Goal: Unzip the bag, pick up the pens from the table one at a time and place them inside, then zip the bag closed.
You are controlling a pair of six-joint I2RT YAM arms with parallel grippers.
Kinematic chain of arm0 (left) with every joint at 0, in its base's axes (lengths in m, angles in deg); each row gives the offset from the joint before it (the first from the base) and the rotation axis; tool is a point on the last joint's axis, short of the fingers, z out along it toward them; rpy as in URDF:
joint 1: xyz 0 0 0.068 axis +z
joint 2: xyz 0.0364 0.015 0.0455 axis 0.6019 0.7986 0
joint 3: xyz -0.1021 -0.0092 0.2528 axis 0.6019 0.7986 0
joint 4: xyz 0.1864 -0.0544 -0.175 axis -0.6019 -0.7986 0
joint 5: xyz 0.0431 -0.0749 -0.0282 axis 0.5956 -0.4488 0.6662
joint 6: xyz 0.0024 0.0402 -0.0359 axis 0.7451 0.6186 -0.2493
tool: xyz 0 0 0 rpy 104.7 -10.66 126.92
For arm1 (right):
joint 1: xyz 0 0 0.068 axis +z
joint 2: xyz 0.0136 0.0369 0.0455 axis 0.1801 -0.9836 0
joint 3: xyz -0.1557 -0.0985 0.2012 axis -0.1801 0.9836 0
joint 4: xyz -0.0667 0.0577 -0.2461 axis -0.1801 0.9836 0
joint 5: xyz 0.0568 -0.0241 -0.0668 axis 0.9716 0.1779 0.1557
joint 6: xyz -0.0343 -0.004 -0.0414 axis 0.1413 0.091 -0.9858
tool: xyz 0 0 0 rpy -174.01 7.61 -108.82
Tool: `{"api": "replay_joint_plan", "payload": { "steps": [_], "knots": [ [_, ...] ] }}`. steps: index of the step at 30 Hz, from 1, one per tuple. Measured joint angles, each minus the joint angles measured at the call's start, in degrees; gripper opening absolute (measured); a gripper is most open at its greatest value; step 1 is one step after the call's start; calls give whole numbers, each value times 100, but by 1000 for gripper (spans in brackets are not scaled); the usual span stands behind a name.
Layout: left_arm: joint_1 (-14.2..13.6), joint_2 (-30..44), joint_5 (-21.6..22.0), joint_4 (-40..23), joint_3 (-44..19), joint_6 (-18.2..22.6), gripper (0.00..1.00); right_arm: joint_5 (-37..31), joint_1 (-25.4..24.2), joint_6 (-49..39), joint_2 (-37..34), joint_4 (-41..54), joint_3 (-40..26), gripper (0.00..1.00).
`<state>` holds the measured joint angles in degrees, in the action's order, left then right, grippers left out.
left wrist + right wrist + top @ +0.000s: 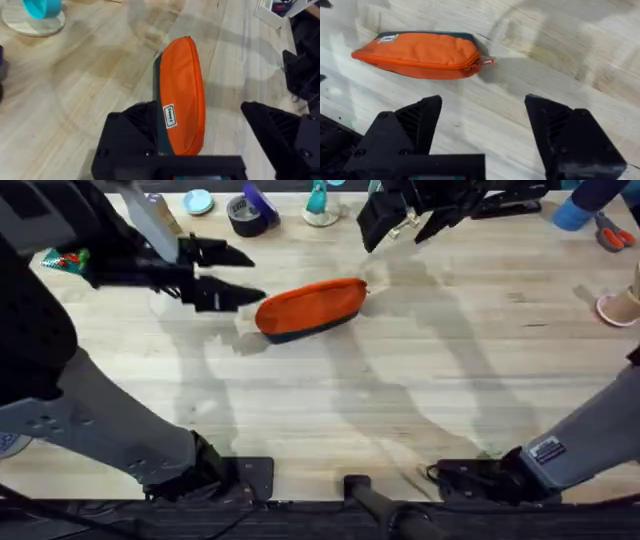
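**The bag lies zipped on the table, both grippers open and empty**

The bag point(311, 307) rests on its side near the middle of the table point(400, 400), orange face up with a dark strip along its near edge. The overhead view places the left gripper point(235, 275) just beside the bag's left end, fingers spread and holding nothing, and the right gripper point(395, 225) raised beyond the bag's right end, also spread and empty. That view also takes in the far edge: a roll of dark tape point(246, 215), a teal object point(318, 202) on a pale disc, and scissors point(612, 232).

The left wrist view adds a small white label point(170, 116) on the bag; its writing is too small to read. The right wrist view shows the zipper closed, its pull point(486, 61) at the end nearest that camera.
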<state>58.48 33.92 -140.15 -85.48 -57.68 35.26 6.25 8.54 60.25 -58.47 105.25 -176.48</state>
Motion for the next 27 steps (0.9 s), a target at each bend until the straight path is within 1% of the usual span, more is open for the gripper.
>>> {"api": "replay_joint_plan", "payload": {
  "steps": [2,5,7,11,15,19,22,24,27],
  "knots": [
    [0,-2,77,-209,-287,2,998,1,0,0,0,0,0,996],
    [0,-84,206,-260,-516,-64,998,1,0,0,0,0,0,995],
    [0,-277,361,-238,-568,-218,998,1,0,0,0,2,0,995],
    [0,-897,790,-96,-622,-772,998,1,0,-2,0,0,-2,996],
    [-40,-1534,1349,-48,-640,-1478,998,1,0,-27,0,0,-2,996],
    [-275,-2123,2072,-48,-640,-2302,997,1,0,-66,1,5,-3,996],
    [-545,-2524,2718,-60,-640,-3139,997,0,0,-66,47,15,-9,997],
    [-734,-2751,3162,-147,-640,-3783,997,1,0,-86,146,26,-15,997],
    [-994,-3013,3604,-393,-640,-4585,997,0,2,-158,362,139,-44,996]
  ]
}}
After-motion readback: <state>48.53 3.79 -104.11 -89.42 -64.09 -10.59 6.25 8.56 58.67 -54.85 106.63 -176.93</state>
